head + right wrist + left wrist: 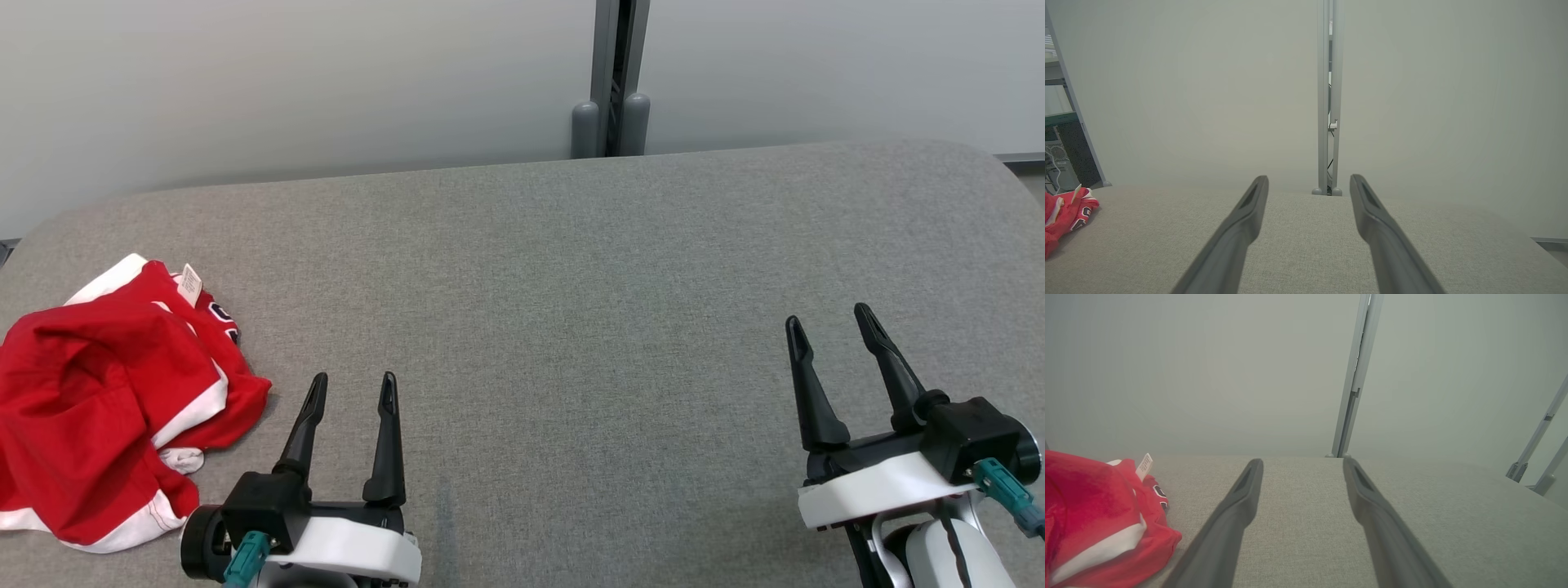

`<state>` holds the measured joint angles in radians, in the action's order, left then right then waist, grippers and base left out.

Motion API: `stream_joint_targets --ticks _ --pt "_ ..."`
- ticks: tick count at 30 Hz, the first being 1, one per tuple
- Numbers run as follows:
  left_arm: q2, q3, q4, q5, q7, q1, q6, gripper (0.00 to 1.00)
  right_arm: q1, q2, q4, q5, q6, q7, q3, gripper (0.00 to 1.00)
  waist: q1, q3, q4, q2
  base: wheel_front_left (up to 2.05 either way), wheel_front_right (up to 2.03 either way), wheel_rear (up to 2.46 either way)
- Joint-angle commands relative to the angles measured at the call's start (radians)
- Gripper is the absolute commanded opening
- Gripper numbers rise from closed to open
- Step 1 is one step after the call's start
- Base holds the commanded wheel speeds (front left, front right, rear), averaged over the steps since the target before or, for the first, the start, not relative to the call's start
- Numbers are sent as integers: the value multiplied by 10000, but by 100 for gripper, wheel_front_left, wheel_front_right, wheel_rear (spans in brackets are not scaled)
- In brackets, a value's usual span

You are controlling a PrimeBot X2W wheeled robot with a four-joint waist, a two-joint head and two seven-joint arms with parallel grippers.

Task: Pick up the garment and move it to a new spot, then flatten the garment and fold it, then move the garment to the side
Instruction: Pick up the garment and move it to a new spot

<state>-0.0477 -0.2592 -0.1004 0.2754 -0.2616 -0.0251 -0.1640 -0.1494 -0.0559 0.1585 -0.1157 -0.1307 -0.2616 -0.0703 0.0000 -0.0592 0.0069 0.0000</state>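
Spreading across most of the head view, the grey fabric-covered counter (571, 269) runs from edge to edge with rounded far corners. Behind it stand pale wall panels (286, 82), split by a grey upright post (618, 73) whose two rounded feet meet the counter's far edge. The garment (90, 384) lies crumpled in a loose heap at the counter's left side, towards the front, partly cut off by the picture's left edge. It is mostly red, with white bands along its hems, and a scrap of navy white-outlined lettering (222, 314) peeps from a fold on its far side. It is neither flattened nor folded, and nothing grips it. The left tool (354, 377) sits just to the right of the heap at the front of the counter, its two dark fingers (300, 433) spread apart and pointing away from the robot with bare grey cloth between them. The finger nearer the garment is close beside its right-hand edge but apart from it. The right tool (826, 314) is well apart from the garment at the counter's right side, its fingers likewise spread wide and empty, leaning a little to the left. Each tool is mounted on a white wrist housing (351, 551) with a small teal connector (249, 555) at its side. A small white tag (191, 282) sticks up from the far end of the heap, its print too small to read.
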Motion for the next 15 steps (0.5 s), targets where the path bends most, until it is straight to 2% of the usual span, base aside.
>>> stream_joint_targets --ticks 1,15 --pt "-48 3 1 -51 -45 -81 11 100 -35 -3 25 -34 0 -55 29 100 0 -1 -7 0 0 0 0" --pt "-48 -96 48 -109 -45 -166 -23 100 -24 1 -29 -46 0 -55 -13 100 0 -29 134 0 0 0 0"
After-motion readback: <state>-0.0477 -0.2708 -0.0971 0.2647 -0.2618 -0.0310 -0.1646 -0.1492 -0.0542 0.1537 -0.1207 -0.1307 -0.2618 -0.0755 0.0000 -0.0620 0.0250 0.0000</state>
